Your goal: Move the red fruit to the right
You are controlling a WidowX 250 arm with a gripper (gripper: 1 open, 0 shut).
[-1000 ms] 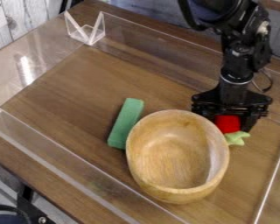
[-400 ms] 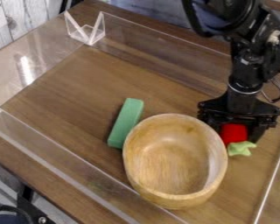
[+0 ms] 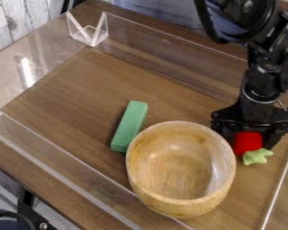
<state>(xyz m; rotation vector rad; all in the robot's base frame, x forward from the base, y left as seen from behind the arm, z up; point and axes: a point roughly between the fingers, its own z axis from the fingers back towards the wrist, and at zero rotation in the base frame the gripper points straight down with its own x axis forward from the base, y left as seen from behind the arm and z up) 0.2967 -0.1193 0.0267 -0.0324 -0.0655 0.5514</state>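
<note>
The fruit (image 3: pixel 247 144) is bright red, with a pale yellow-green leafy tip at its lower right. The gripper (image 3: pixel 248 128) and the arm (image 3: pixel 265 63) above it are black, with a few dull grey highlights. The bowl (image 3: pixel 179 168) is light tan wood, paler and more yellow than what it sits on, with faint grain lines inside. The block (image 3: pixel 129 125) is a flat mid green. The table (image 3: pixel 86 99) is darker brown wood with long grain streaks. The clear walls (image 3: pixel 32 67) around it show whitish glare, and the small stand (image 3: pixel 87 30) at the back is clear too.
</note>
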